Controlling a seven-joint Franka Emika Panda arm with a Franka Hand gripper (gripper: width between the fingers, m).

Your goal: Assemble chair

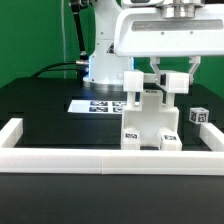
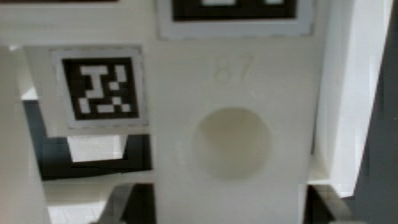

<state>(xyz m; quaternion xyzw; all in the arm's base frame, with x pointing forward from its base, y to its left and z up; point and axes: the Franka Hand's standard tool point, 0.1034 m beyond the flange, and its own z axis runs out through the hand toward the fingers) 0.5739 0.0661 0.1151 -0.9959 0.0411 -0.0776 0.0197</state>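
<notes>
White plastic chair (image 1: 148, 118) is standing upright on the black table (image 1: 40, 110), its long axis running vertically and its tagged side facing the exterior view. It is sitting just behind the low white frame (image 1: 100, 160), toward the exterior view's right. The gripper (image 1: 170, 82) is hanging above it, jaws narrow and clamping the chair's upper part. Blocky legs (image 1: 168, 128) are carrying small black-and-white tags (image 1: 130, 133) near the table. Up close in the wrist view, a flat matte face with a shallow oval dimple (image 2: 231, 145) is showing beside a tagged post (image 2: 102, 88). A small tagged cube (image 1: 198, 116) is sitting apart; the marker board (image 1: 100, 104) is lying behind.
</notes>
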